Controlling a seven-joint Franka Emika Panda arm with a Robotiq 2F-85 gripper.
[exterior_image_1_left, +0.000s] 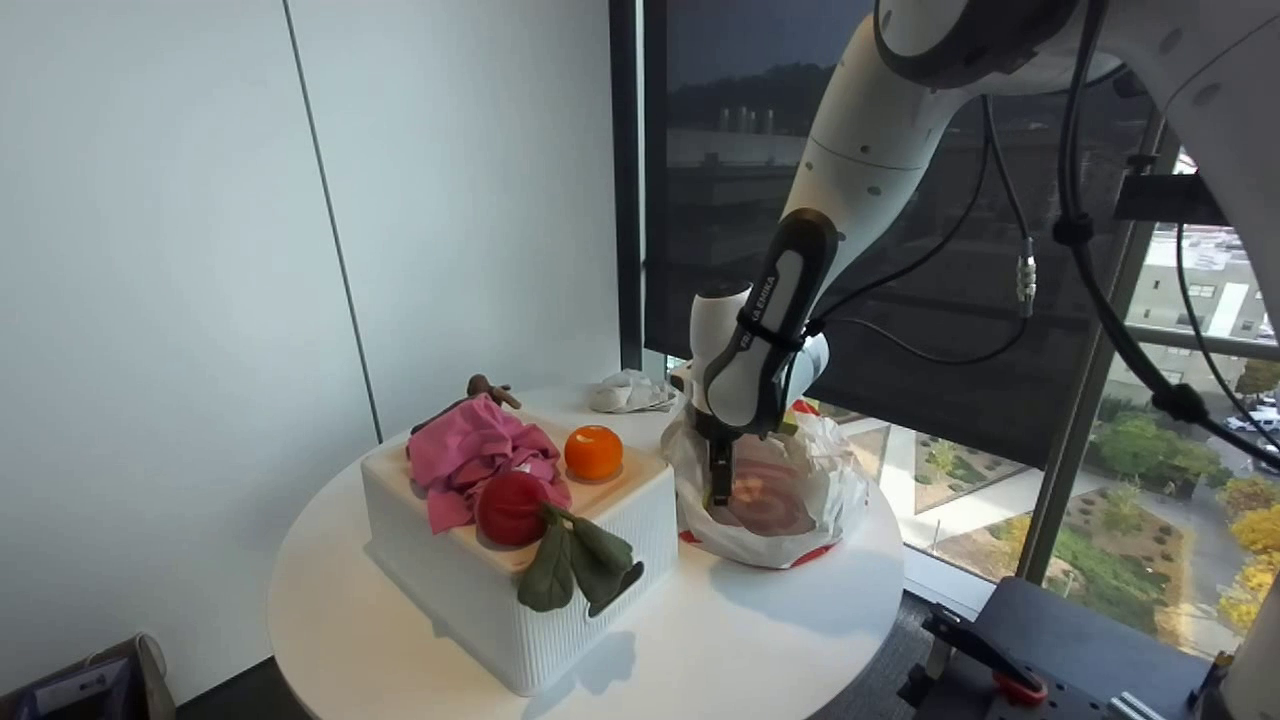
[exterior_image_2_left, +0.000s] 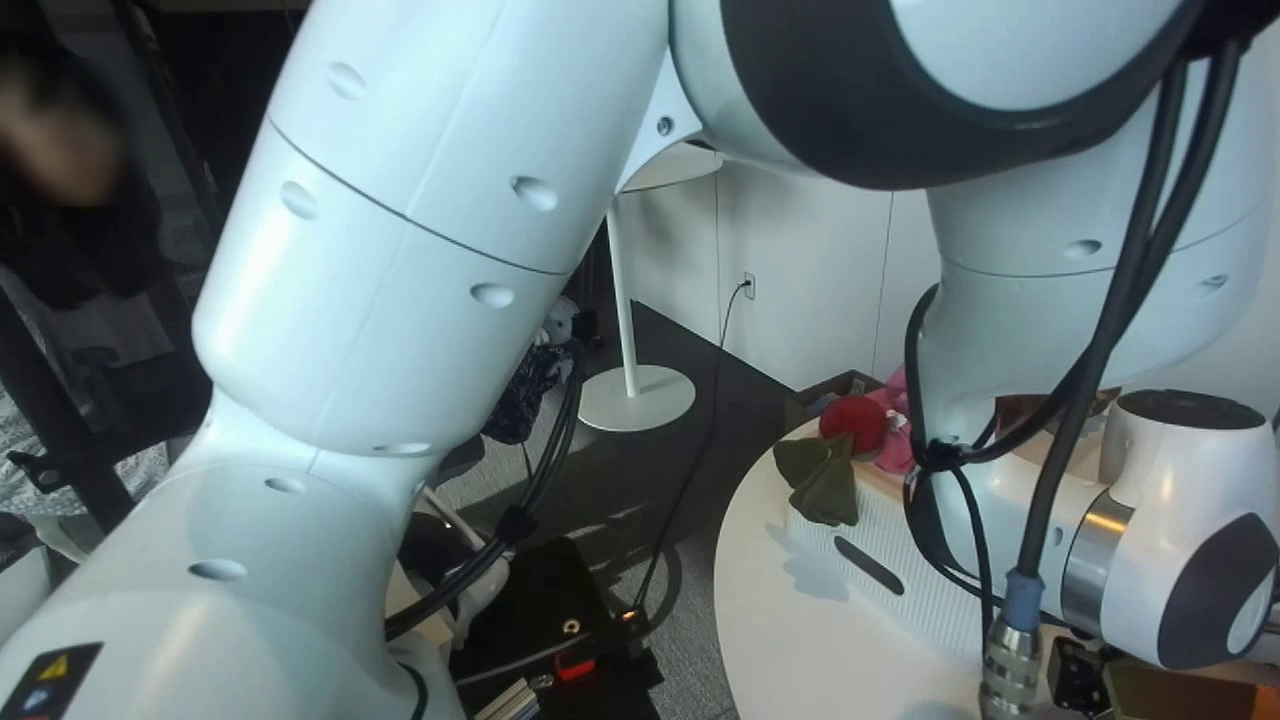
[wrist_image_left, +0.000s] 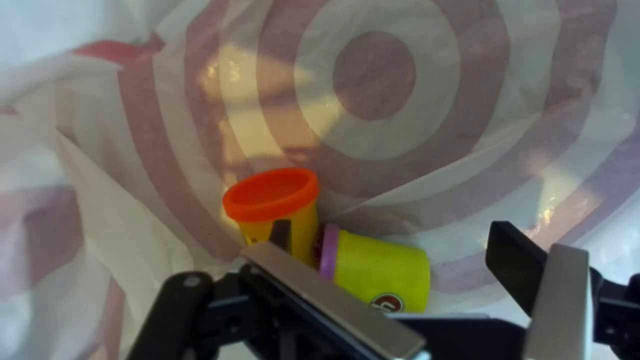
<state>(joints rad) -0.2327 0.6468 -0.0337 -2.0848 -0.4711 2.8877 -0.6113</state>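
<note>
My gripper (exterior_image_1_left: 720, 485) points down into a crumpled white bag (exterior_image_1_left: 765, 548) on the round table. In the wrist view the jaws [stand wide apart] with nothing held between them. Inside the bag, whose lining shows red and white rings, lie two tubs. A yellow tub with an orange lid (wrist_image_left: 272, 192) leans behind the left finger, partly hidden by it. Beside it a yellow-green tub with a purple lid (wrist_image_left: 382, 270) lies on its side, seen between the fingers of the gripper (wrist_image_left: 392, 236). Whether a finger touches either tub I cannot tell.
A white ribbed box (exterior_image_1_left: 600, 590) with a wooden top stands beside the bag. On it are a pink cloth (exterior_image_1_left: 480, 450), an orange fruit (exterior_image_1_left: 593, 453) and a red ball with green leaves (exterior_image_1_left: 512, 508). Crumpled white plastic (exterior_image_1_left: 628, 392) lies at the table's back edge.
</note>
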